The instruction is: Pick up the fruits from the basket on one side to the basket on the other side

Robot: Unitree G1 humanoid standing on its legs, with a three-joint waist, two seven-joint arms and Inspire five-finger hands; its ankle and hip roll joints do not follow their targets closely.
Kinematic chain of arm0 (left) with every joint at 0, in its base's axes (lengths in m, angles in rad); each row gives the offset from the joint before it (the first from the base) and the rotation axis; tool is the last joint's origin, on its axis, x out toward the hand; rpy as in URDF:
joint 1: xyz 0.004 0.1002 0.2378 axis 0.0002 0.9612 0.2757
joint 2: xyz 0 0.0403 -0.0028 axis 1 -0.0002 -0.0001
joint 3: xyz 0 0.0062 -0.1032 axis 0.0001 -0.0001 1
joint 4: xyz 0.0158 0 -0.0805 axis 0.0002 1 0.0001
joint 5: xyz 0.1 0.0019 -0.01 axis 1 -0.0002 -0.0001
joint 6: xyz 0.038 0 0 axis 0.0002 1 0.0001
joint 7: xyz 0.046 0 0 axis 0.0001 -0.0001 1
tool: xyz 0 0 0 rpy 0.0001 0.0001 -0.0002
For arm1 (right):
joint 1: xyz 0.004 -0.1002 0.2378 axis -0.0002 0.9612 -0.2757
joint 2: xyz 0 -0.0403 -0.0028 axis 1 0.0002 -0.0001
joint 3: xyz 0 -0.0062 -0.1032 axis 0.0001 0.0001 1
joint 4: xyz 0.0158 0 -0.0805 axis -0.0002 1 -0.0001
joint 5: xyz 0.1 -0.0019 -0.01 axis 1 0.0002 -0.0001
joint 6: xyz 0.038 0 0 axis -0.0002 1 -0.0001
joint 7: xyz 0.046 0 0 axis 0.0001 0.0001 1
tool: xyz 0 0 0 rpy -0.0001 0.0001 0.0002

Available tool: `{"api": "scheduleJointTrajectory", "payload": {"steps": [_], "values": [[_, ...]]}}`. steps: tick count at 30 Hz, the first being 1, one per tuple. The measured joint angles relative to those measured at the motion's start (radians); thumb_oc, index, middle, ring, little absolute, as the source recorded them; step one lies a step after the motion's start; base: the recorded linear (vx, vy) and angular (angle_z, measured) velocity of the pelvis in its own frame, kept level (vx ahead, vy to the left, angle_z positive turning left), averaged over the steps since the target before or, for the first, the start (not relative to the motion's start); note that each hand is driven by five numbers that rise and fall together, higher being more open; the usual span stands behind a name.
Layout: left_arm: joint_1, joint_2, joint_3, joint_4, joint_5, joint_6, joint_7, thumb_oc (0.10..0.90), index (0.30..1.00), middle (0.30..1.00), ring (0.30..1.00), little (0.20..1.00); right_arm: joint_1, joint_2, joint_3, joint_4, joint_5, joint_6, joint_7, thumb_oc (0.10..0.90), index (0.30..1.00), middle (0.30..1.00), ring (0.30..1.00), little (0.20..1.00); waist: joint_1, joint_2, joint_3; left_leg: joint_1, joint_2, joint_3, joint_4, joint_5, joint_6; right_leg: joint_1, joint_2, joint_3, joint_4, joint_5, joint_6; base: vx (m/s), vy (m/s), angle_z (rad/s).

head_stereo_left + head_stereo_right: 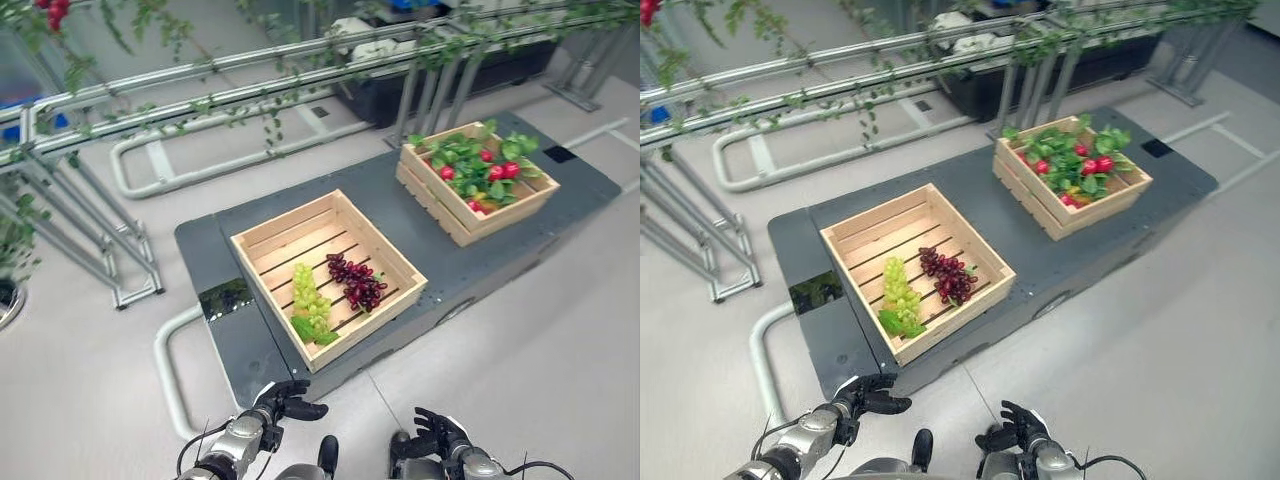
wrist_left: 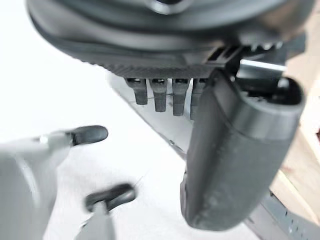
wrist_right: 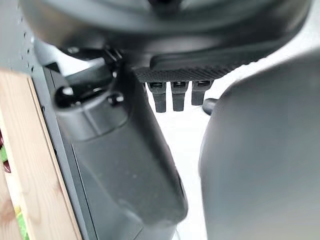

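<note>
A light wooden crate (image 1: 285, 215) stands on the near left of a dark grey platform (image 1: 390, 205). A bunch of green grapes (image 1: 310, 298) and a bunch of purple grapes (image 1: 357, 280) lie side by side inside it. Farther right stands a second wooden crate (image 1: 465, 228), filled with red fruits (image 1: 497, 172) among green leaves. My left hand (image 1: 285, 400) hangs low in front of the platform's near edge, open and holding nothing. My right hand (image 1: 440, 432) is beside it, also open and holding nothing. Both hands are well short of the crates.
Metal rails (image 1: 250, 90) draped with green vines run across the back. Pipe frames (image 1: 110, 260) stand on the floor at the left. A white tube bumper (image 1: 163, 370) curves round the platform's near left corner. A dark tub (image 1: 400, 90) sits behind the far crate.
</note>
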Motion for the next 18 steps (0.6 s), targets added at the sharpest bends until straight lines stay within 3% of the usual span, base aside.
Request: {"api": "scheduleJointTrajectory", "payload": {"steps": [1,2,3,4,5,7,12,16,18], "values": [[0.004,0.002,-0.005,0.002,0.000,0.000,-0.002,0.800,0.900,0.900,0.900,0.900,0.002,0.003,-0.001,0.000,0.021,-0.003,0.000,0.800,0.900,0.900,0.900,0.900,-0.004,-0.013,0.001,0.002,-0.005,-0.024,0.000,-0.004,-0.019,0.009,-0.004,0.025,-0.047,0.031,0.001,0.20,-0.324,1.04],[0.010,0.011,-0.004,0.003,0.000,-0.001,-0.005,0.800,0.900,0.900,0.900,0.900,0.008,0.015,-0.004,0.003,0.021,-0.005,0.000,0.800,0.900,0.900,0.900,0.900,-0.005,-0.042,-0.001,0.003,-0.018,-0.056,0.010,-0.017,-0.039,0.019,-0.017,0.059,-0.056,0.039,0.003,0.17,-0.298,0.93],[0.012,0.018,-0.004,0.003,0.000,-0.002,-0.006,0.800,0.900,0.900,0.900,0.900,0.014,0.025,-0.006,0.004,0.023,-0.006,0.000,0.800,0.900,0.900,0.900,0.900,-0.008,-0.062,-0.001,-0.001,-0.022,-0.055,0.020,-0.028,-0.052,0.032,-0.022,0.068,-0.052,0.075,0.003,0.14,-0.309,1.08],[0.014,0.018,-0.004,0.005,0.000,-0.002,-0.006,0.800,0.900,0.900,0.900,0.900,0.013,0.029,-0.012,0.010,0.021,-0.008,0.000,0.800,0.900,0.900,0.900,0.900,-0.017,-0.069,-0.002,-0.013,-0.005,-0.023,0.061,-0.053,-0.077,0.053,-0.010,0.060,-0.045,0.108,-0.027,0.16,-0.398,1.01],[0.023,0.015,-0.005,-0.005,-0.001,-0.005,-0.015,0.800,0.900,0.900,0.900,0.900,0.009,0.026,-0.016,0.018,0.022,-0.010,0.000,0.800,0.900,0.900,0.900,0.900,-0.015,-0.061,-0.006,-0.032,0.025,0.022,0.101,-0.078,-0.097,0.065,0.017,0.064,-0.039,0.099,-0.039,0.19,-0.503,0.86],[0.027,0.011,0.000,-0.006,-0.002,-0.010,-0.019,0.800,0.900,0.900,0.900,0.900,-0.009,0.028,-0.026,0.026,0.023,-0.015,0.000,0.800,0.900,0.900,0.900,0.900,-0.020,-0.058,-0.006,-0.050,0.059,0.020,0.135,-0.097,-0.120,0.081,0.053,0.067,-0.027,0.075,-0.062,0.17,-0.486,0.74],[0.028,-0.011,-0.004,-0.011,-0.053,-0.012,-0.028,0.800,0.900,0.900,0.900,0.900,-0.036,0.022,-0.029,0.017,0.030,-0.014,-0.001,0.800,0.900,0.900,0.900,0.900,-0.032,-0.052,-0.007,-0.054,0.127,0.027,0.128,-0.080,-0.158,0.104,0.121,0.056,-0.011,0.028,-0.111,0.12,-0.321,0.63],[0.005,-0.032,-0.005,-0.026,-0.059,-0.022,-0.031,0.800,0.900,0.900,0.900,0.900,-0.044,0.003,-0.031,0.025,0.031,-0.002,-0.002,0.800,0.900,0.900,0.900,0.900,-0.031,-0.040,-0.004,-0.112,0.129,0.045,0.216,-0.050,-0.192,0.132,0.139,0.011,-0.012,0.002,-0.143,0.10,-0.183,0.65],[0.002,-0.030,-0.004,-0.055,-0.059,-0.038,-0.036,0.800,0.900,0.900,0.900,0.900,-0.037,-0.013,-0.033,0.025,0.032,0.006,-0.003,0.800,0.900,0.900,0.900,0.900,-0.024,-0.039,-0.001,-0.125,0.118,0.067,0.216,0.006,-0.199,0.137,0.125,-0.014,-0.014,-0.003,-0.160,0.07,-0.008,0.71]]}}
